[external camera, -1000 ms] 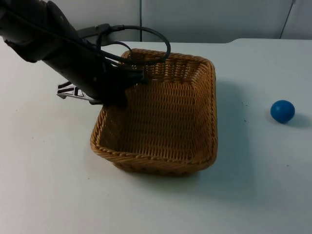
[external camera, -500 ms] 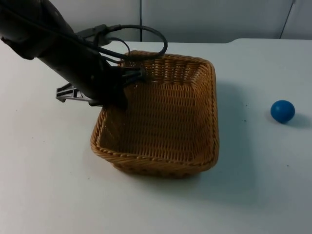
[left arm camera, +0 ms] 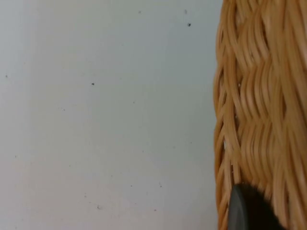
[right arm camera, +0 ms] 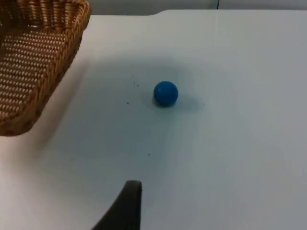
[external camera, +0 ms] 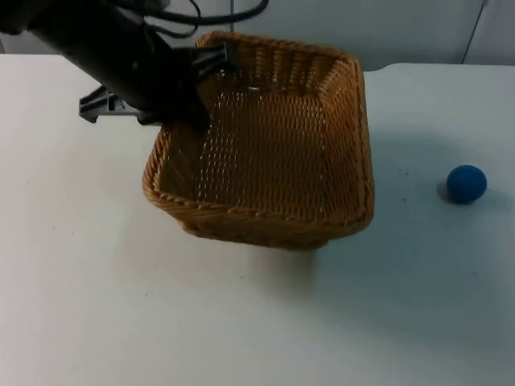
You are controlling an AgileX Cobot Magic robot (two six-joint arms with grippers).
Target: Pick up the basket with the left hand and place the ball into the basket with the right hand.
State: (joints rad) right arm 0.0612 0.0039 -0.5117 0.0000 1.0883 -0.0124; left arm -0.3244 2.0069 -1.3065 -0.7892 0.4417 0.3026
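A brown wicker basket point(external camera: 257, 217) hangs tilted above the white table, lifted by its left rim. My left gripper point(external camera: 190, 117) is shut on that rim, and the arm reaches in from the upper left. In the left wrist view the woven wall point(left arm camera: 259, 96) stands close beside a black fingertip point(left arm camera: 247, 211). A small blue ball point(external camera: 466, 183) rests on the table to the right of the basket, well apart from it. In the right wrist view my right gripper point(right arm camera: 129, 206) waits some way short of the ball point(right arm camera: 166, 93), with the basket's corner point(right arm camera: 33, 62) off to one side.
The table's far edge meets the grey partition wall point(external camera: 386, 32) just behind the basket. Bare white table top point(external camera: 241, 322) stretches in front of the basket and around the ball.
The left arm has raised the basket off the table and drawn it toward the back. The ball has stayed where it was.
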